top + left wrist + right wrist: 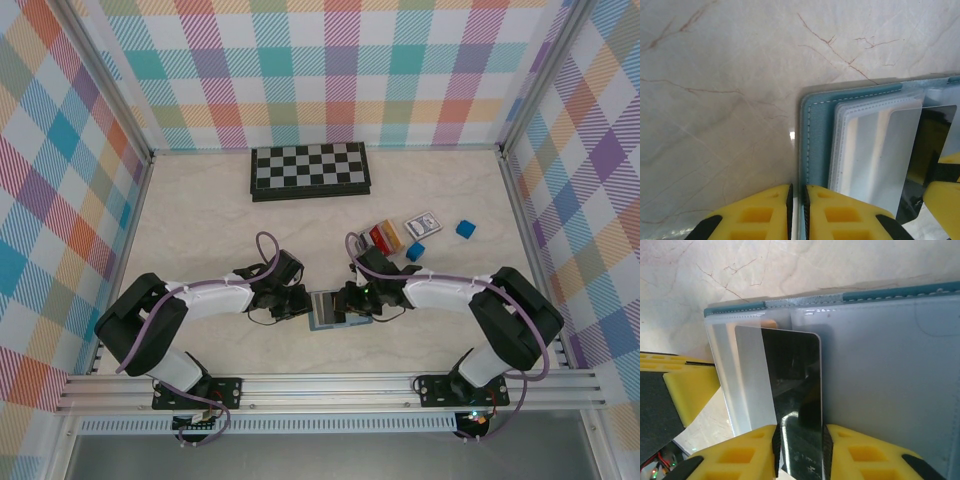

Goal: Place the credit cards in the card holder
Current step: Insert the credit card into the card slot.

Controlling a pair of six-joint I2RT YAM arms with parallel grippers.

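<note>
The left tool [797,192] is closed on the edge of the holder [815,140]; I cannot tell if the right tool [801,432] grips the card [790,370], so push it to the left.

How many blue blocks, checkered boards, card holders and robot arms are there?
Blue blocks: 2
Checkerboard: 1
Card holder: 1
Robot arms: 2
Total: 6
</note>
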